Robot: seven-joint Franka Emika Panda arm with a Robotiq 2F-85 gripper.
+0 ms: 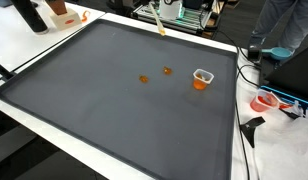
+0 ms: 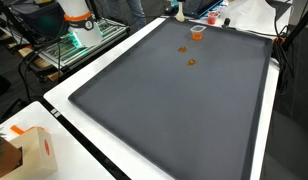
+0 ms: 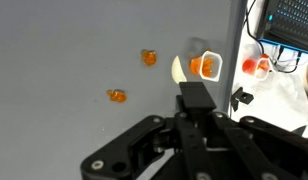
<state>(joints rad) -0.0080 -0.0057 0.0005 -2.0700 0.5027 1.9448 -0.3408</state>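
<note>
In the wrist view my gripper point(image 3: 199, 97) has its black fingers closed on a pale utensil. It hangs above a dark grey mat point(image 3: 64, 60). Beyond the fingertips stands a small clear plastic cup point(image 3: 205, 67) with orange contents. Two small orange pieces point(image 3: 148, 58) point(image 3: 116, 96) lie loose on the mat to its left. Both exterior views show the cup point(image 1: 202, 79) point(image 2: 198, 31) and the two orange pieces point(image 1: 145, 79) point(image 2: 191, 63) on the mat point(image 1: 104, 100) point(image 2: 174, 110). The gripper itself does not show in either exterior view.
The mat lies on a white table point(image 1: 244, 120) point(image 2: 64, 100). A red and white object point(image 1: 266, 102) and cables lie off one mat edge. A cardboard box point(image 2: 24, 150) stands on one corner. An equipment rack point(image 2: 74, 45) and a person point(image 1: 284, 25) are beside the table.
</note>
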